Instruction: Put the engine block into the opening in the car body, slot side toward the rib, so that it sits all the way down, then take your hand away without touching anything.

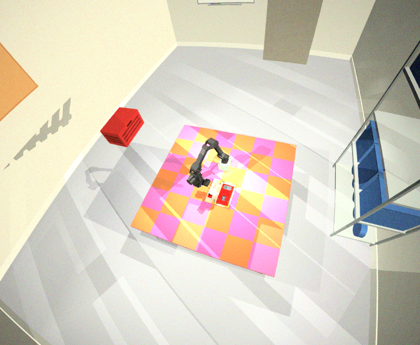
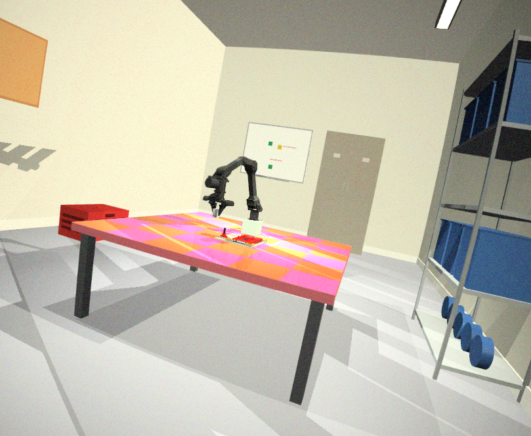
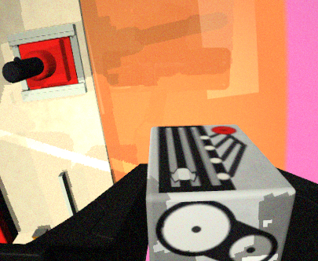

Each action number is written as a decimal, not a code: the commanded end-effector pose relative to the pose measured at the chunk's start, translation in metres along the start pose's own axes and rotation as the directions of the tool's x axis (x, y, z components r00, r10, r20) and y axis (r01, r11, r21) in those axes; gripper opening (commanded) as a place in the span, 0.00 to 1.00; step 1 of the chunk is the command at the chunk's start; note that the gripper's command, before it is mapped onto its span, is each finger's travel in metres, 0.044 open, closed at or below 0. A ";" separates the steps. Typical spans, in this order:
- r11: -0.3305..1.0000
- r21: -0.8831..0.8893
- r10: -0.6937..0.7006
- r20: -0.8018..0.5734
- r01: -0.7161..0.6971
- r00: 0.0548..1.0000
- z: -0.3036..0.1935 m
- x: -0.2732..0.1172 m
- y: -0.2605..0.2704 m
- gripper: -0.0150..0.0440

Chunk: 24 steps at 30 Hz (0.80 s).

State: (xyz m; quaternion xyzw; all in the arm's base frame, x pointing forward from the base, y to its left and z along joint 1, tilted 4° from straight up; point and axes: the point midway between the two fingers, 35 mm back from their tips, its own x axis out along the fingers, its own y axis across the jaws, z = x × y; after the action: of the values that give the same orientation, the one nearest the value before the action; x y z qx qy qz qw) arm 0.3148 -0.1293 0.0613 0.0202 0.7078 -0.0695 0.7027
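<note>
The grey box-shaped engine block (image 3: 217, 203) is clamped between the black gripper's (image 3: 215, 229) jaws, held above the orange-and-pink checkered table (image 3: 194, 35), beside the cream base board (image 3: 48, 134).

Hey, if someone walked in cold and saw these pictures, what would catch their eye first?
Probably the checkered pink, orange and yellow table top, loud against the grey floor, with the dark robot arm bent over it. In the wrist view, the gripper is shut on a grey engine block printed with black ribs and pulley circles. Left of it lies the cream board with a red-lined square socket holding a black peg.
</note>
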 end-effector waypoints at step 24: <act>1.000 0.004 0.002 0.050 -0.002 0.999 -0.006 -0.007 0.000 0.25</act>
State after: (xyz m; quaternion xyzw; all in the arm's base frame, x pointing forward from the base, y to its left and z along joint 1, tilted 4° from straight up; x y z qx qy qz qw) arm 0.3095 -0.1287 0.0676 0.0205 0.6977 -0.0732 0.7123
